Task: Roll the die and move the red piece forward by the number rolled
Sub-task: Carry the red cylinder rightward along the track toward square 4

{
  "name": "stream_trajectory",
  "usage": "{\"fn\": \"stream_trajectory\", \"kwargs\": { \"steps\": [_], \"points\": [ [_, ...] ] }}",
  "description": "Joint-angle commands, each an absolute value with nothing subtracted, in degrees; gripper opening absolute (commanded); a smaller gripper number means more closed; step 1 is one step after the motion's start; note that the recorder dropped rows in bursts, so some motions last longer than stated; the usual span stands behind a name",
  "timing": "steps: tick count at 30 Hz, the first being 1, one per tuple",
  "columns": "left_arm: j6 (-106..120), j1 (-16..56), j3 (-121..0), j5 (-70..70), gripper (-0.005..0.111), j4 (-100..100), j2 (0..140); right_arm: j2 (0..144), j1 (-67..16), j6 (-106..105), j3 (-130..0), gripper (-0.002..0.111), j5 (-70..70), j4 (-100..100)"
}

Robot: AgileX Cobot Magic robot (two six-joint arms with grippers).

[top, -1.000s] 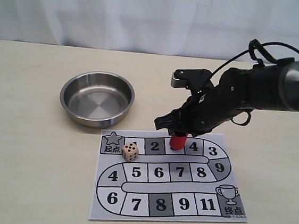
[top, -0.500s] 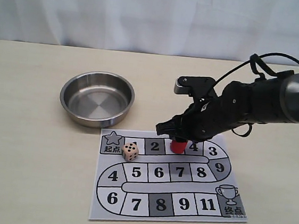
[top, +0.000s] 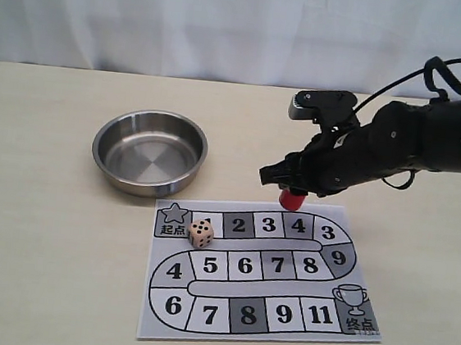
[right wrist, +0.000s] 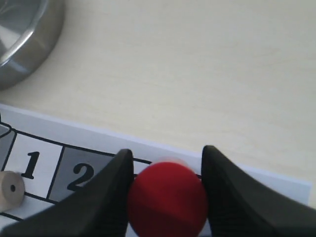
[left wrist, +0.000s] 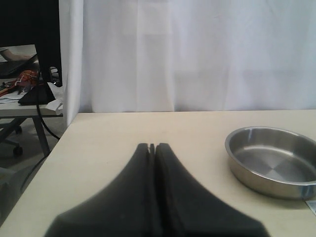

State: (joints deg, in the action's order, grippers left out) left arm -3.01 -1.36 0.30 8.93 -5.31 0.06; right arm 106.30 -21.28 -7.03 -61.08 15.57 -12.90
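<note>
My right gripper (top: 294,197) is shut on the red piece (top: 293,200), a small red cylinder held in the air above the far edge of the game board (top: 257,270), near squares 3 and 4. In the right wrist view the red piece (right wrist: 167,197) fills the space between both black fingers (right wrist: 112,192). The die (top: 202,234), a tan cube with black pips, rests on the board over square 1, and its edge shows as the die (right wrist: 10,190) in the right wrist view. My left gripper (left wrist: 152,146) is shut and empty above the bare table, out of the exterior view.
A steel bowl (top: 149,152) stands on the table beyond the board's left corner; the same steel bowl (left wrist: 274,160) shows in the left wrist view. A white curtain (top: 229,24) backs the table. The table edge (left wrist: 44,168) lies near my left gripper.
My right gripper has lifted the red piece off square 3 and carried it up and to the right. The die and left gripper have not moved.
</note>
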Motion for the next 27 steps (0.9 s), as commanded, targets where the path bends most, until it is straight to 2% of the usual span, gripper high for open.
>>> {"fn": "stream_trajectory", "kwargs": {
  "steps": [1,27],
  "points": [
    [-3.03,-1.36,0.0,8.24,0.0,-5.34,0.0,106.09,-20.83,-8.39,-60.31,0.004,15.8,-12.09],
    [-3.03,-1.36,0.0,8.02,0.0,-5.34,0.0,111.9,-20.7,-8.39,-60.31,0.004,15.35,-10.83]
  ]
}}
